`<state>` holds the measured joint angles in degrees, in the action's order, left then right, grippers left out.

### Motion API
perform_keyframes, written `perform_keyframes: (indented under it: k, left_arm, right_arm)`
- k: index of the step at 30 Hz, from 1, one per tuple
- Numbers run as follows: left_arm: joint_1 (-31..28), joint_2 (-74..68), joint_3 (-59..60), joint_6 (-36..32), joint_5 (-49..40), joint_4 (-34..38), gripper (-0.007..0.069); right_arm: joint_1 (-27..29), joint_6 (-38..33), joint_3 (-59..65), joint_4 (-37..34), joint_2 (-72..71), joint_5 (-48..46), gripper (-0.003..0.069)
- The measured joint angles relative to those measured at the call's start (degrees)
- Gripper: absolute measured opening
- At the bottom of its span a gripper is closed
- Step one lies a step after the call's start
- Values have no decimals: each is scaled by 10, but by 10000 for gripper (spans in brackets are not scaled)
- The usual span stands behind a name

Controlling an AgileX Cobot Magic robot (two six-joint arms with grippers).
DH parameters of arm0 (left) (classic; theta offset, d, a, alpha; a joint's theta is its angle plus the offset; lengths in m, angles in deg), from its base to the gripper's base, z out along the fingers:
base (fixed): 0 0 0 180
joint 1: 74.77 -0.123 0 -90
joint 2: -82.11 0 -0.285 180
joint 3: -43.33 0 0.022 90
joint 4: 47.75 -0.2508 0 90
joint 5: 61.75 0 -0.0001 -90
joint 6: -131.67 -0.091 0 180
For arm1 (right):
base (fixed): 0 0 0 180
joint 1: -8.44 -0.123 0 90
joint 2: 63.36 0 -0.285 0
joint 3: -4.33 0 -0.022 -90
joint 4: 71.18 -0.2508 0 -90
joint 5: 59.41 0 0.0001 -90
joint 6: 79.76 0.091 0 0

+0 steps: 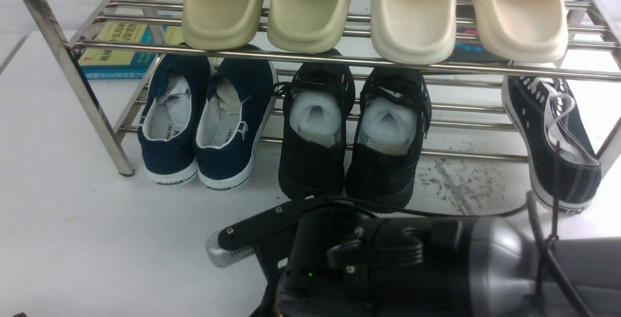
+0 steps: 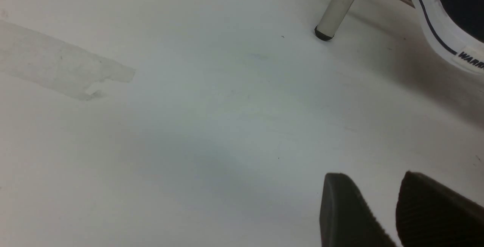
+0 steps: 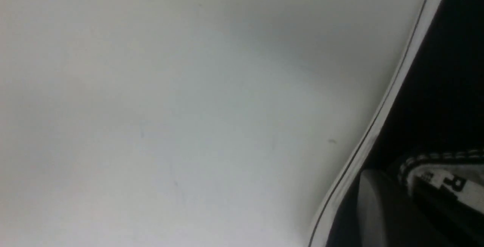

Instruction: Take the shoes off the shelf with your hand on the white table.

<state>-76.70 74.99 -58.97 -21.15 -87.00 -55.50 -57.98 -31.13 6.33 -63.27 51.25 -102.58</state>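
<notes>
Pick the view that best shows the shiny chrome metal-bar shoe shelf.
Front view: the shiny chrome metal-bar shelf shows both tiers, nearly whole. Left wrist view catches only one leg and a bar end. Right wrist view shows none of it.

The black canvas low-top sneaker (image 1: pixel 538 127) has white laces, white stitching and a black-striped white sole. The navy fabric slip-on shoes (image 1: pixel 228 159) carry white trim. The mesh lace-up sneakers (image 1: pixel 310 161) are all black. The flat matte table (image 1: pixel 73 234) is white, grey-scuffed.
</notes>
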Motion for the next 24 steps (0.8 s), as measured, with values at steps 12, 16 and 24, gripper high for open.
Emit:
perform_keyframes:
  k: [12,16,24]
  left_arm:
    - [0,0,0,0,0,0,242]
    - [0,0,0,0,0,0,242]
    - [0,0,0,0,0,0,242]
  right_arm:
    - [4,-1,0,-9,0,-5,279]
    - [6,-12,-10,-16,-25,-54,449]
    - [6,-100,-101,-19,-139,-244,573]
